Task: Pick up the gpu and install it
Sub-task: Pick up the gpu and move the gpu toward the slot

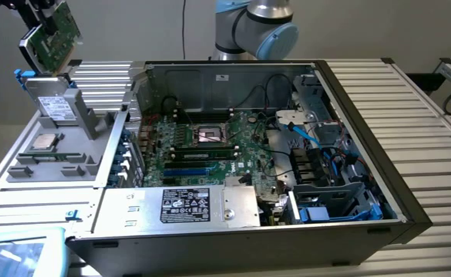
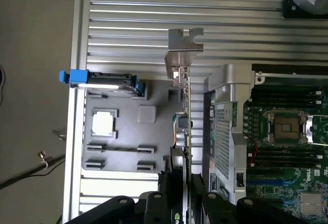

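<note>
pickup looks done, install not yet. the gripper (image 1: 38,12) is clamped on the gpu (image 1: 53,30) and holds it up in the air at the exterior view's far left, above the grey parts tray (image 1: 71,147), clear of everything under it. it's well apart from the open pc case (image 1: 364,115) and the motherboard (image 1: 209,153) inside. no card stands in the blue slots (image 1: 186,171) as far as can be seen, so seating it is judged to be all that's left.

orientation: in the exterior view the card is tilted, green board face twd the camera, long axis sloping from up by the fingers down to the exterior view's left. in the wrist view it's edge-on, a thin line running straight out from between the jaws, w/ the metal bracket (image 2: 183,49) at the far end, away from the grip.
</note>
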`<move>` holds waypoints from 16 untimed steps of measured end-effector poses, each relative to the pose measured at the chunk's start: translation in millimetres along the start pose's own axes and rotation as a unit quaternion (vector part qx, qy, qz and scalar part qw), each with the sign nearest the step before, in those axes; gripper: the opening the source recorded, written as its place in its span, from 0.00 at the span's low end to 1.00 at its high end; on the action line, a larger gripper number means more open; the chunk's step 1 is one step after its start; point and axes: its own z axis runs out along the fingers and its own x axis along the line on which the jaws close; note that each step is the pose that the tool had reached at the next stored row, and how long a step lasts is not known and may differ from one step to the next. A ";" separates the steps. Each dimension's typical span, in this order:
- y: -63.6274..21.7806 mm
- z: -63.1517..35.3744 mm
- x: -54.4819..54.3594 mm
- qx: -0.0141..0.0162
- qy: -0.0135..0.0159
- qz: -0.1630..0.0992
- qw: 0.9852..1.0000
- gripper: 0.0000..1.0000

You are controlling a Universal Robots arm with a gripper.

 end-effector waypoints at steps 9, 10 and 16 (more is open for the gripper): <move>0.0 0.1 -0.7 -0.001 0.003 -0.065 0.998 0.28; -0.1 0.0 -1.0 -0.002 0.004 -0.073 0.997 0.28; -0.1 0.1 -2.4 -0.003 0.006 -0.116 0.993 0.28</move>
